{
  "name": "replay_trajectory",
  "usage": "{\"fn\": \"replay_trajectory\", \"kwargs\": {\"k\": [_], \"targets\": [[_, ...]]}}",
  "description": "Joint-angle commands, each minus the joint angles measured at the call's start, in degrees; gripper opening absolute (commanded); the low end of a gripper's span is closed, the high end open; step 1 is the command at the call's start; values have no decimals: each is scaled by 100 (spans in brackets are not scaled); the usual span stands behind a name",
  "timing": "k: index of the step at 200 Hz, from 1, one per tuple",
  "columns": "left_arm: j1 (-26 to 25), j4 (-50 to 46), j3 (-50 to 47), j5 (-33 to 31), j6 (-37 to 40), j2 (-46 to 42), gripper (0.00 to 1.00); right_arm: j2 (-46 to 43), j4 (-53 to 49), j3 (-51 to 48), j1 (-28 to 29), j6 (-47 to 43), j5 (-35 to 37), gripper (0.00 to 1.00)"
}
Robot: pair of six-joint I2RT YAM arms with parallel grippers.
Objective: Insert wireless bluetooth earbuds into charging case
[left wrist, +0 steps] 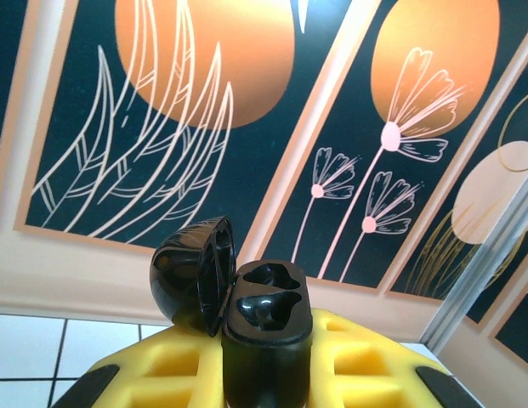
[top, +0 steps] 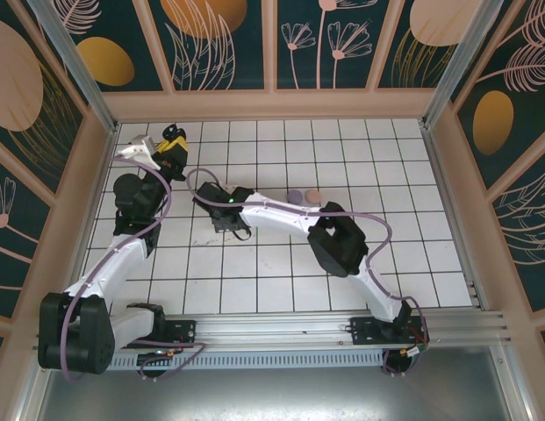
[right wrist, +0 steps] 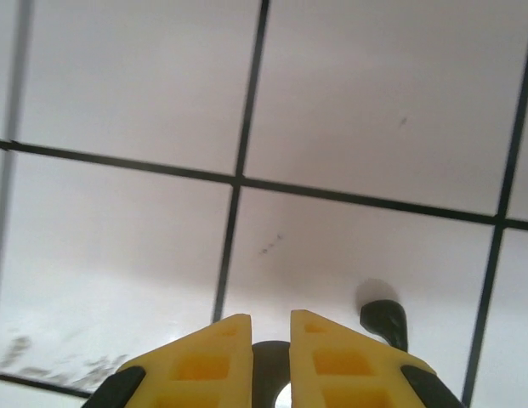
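In the left wrist view my left gripper (left wrist: 264, 333) is shut on a black charging case (left wrist: 265, 299), held upright above the floor. Its lid (left wrist: 191, 276) hangs open to the left, and both sockets look empty. From the top camera this gripper (top: 174, 138) is raised at the back left. My right gripper (right wrist: 270, 321) is low over the white tiles, its yellow fingers (right wrist: 204, 357) nearly together. A black earbud (right wrist: 384, 323) lies on the tile just right of the fingers. From above, the right gripper (top: 224, 217) is left of centre.
A lilac round case (top: 295, 196) and a pale pink one (top: 313, 196) sit side by side on the tiles, right of my right gripper. Patterned walls close in the tiled floor (top: 386, 175) on three sides. The right arm stretches across the middle.
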Motion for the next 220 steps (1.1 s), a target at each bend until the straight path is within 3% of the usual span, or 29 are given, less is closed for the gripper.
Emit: {"fn": "replay_trajectory", "kwargs": {"k": [1, 58, 104, 134, 220], "targets": [[39, 239, 236, 315, -73, -72, 0, -634, 234, -126, -1, -93, 355, 14], [31, 431, 169, 684, 110, -72, 0, -1625, 747, -884, -410, -410, 463, 14], [-69, 1410, -298, 859, 218, 73, 0, -2603, 1214, -1627, -1018, -825, 411, 14], [-436, 2547, -778, 872, 771, 196, 0, -3252, 1540, -1996, -1419, -1138, 261, 14], [-1586, 2705, -1016, 1408, 2575, 619, 0, -4873, 2746, -2734, -1645, -2166, -372, 15]]}}
